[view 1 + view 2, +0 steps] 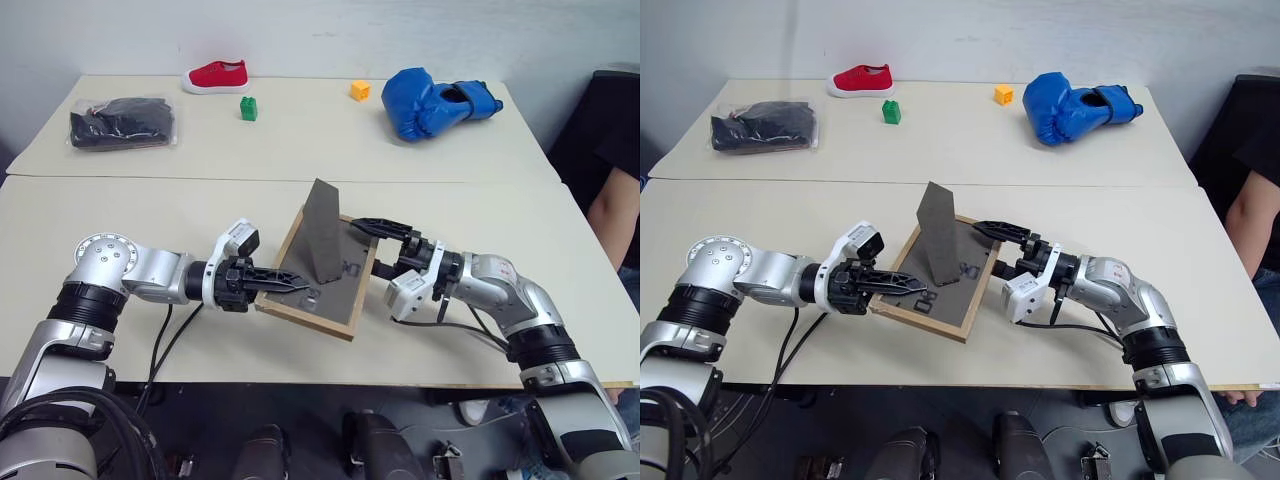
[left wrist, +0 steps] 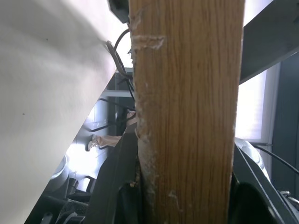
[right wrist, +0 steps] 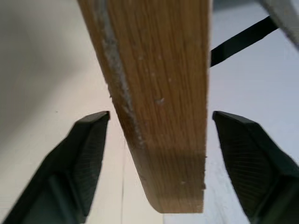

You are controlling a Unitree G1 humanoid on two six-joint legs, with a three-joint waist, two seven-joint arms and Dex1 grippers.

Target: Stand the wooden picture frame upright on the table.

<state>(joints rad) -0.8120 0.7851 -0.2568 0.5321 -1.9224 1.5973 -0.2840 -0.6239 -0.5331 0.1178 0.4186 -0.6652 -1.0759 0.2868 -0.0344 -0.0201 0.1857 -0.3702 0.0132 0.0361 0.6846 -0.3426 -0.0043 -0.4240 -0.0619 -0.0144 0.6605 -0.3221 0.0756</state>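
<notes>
Counting — one wooden picture frame (image 1: 318, 275) | two grippers — left gripper (image 1: 290, 279), right gripper (image 1: 372, 246)

Dark printed marks on the wooden picture frame (image 1: 940, 280) backing are too small to read.

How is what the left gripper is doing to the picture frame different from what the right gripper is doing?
The left gripper is shut on the wooden picture frame, clamping its near-left edge; the right gripper only straddles the opposite edge, with gaps between its fingers and the wood. The left gripper points rightward across the backing, while the right gripper points leftward from the other side. Both are level with the frame, which is tipped, backing up, with its stand folded out.
</notes>
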